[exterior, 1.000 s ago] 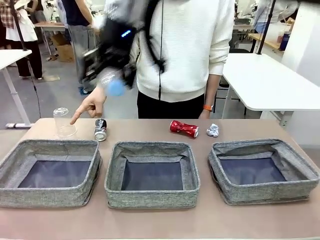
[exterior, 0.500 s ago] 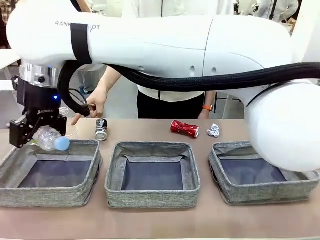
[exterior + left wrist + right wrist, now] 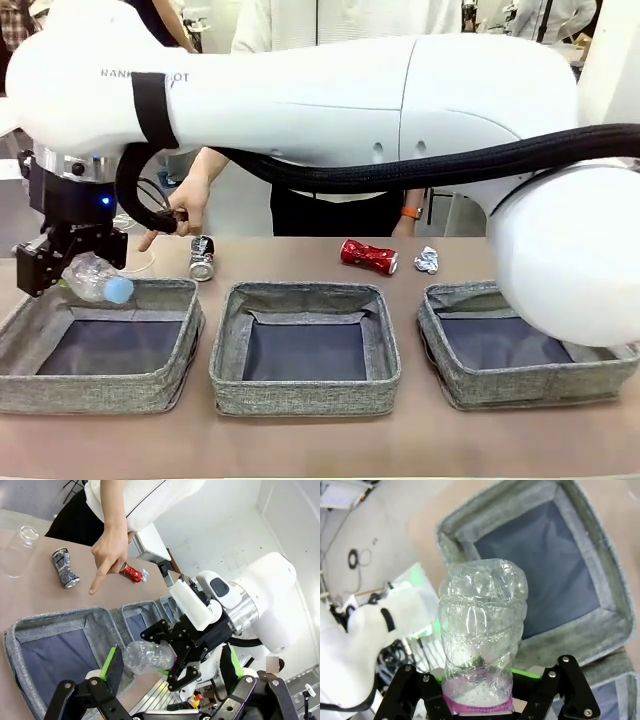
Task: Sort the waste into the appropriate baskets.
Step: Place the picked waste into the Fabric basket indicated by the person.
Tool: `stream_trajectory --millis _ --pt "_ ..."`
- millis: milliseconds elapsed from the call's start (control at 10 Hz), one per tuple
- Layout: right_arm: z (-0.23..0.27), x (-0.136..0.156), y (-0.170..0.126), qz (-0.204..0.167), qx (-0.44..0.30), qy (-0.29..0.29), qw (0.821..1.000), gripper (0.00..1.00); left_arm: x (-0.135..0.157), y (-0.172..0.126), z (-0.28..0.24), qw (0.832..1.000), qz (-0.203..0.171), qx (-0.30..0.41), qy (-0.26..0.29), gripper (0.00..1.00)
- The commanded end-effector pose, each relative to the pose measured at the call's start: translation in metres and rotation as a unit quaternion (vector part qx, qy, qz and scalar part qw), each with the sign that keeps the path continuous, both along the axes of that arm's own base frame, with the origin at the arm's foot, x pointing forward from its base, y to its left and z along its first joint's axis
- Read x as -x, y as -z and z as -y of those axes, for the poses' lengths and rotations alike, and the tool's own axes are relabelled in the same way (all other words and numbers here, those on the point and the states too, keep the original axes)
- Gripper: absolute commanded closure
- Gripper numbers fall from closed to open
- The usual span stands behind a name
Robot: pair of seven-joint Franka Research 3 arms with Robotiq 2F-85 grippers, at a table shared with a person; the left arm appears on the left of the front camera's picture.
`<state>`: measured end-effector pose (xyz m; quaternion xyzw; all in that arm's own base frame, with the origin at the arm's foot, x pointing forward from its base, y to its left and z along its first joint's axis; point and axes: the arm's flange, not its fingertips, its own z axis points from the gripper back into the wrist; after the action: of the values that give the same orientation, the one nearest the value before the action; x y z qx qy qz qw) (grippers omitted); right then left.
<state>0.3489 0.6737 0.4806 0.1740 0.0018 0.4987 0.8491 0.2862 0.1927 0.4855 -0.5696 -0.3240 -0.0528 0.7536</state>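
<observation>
The clear plastic bottle [image 3: 480,625] is up in the air, pinched tight in the robot's right hand [image 3: 72,270]. The hand's two fingers squeeze its sides. The bottle hangs just over the back rim of the nearest basket [image 3: 30,325], which sits right under the hand.

In the front view the bottle lies almost flat. Its long way runs sideways. Its blue cap end dips a little and points away from the hand, toward the middle basket [image 3: 300,296]. The right wrist view shows other parts. There is a pink label band down by the fingers. A bumpy, squashed clear end sticks out over the basket's dark bottom.

The left wrist view looks on from the side. There the left hand [image 3: 171,655] has its green-padded fingers wide apart and grips nothing.

Past the right hand, over the worktop [image 3: 45,597], a person's hand [image 3: 107,555] points one finger down. A crushed dark can [image 3: 65,567] and a clear plastic cup [image 3: 19,550] lie near that finger.

A crushed red can [image 3: 368,257] and a crumpled silver foil ball [image 3: 426,261] lie close together, well apart from the right hand. They sit behind the middle basket and the last basket [image 3: 450,305].
</observation>
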Motion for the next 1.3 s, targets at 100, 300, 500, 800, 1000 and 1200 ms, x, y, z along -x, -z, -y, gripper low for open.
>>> stream_trajectory --millis 100,300,500,800,1000,1200 --pt "0.012 0.000 0.004 0.031 0.005 0.003 0.999 1.00 0.000 -0.001 0.000 1.000 0.014 0.006 0.000 0.00" --pt "0.014 -0.001 0.005 0.032 0.009 0.009 0.999 0.44 0.000 -0.001 0.000 1.000 0.014 0.006 0.000 0.00" --pt "0.018 -0.004 0.006 0.047 0.021 0.037 0.998 0.00 0.000 -0.001 0.000 1.000 0.014 0.006 0.000 0.00" --pt "0.024 -0.006 0.005 0.060 0.024 0.058 0.996 0.00 0.000 -0.001 0.000 1.000 0.014 0.006 0.000 0.00" --pt "0.027 -0.007 0.005 0.062 0.022 0.070 0.995 0.00 0.000 -0.001 0.000 1.000 0.014 0.006 0.000 0.00" --pt "0.028 -0.008 0.007 0.053 0.017 0.073 0.996 0.00 0.000 -0.001 0.000 1.000 0.014 0.006 0.000 0.00"
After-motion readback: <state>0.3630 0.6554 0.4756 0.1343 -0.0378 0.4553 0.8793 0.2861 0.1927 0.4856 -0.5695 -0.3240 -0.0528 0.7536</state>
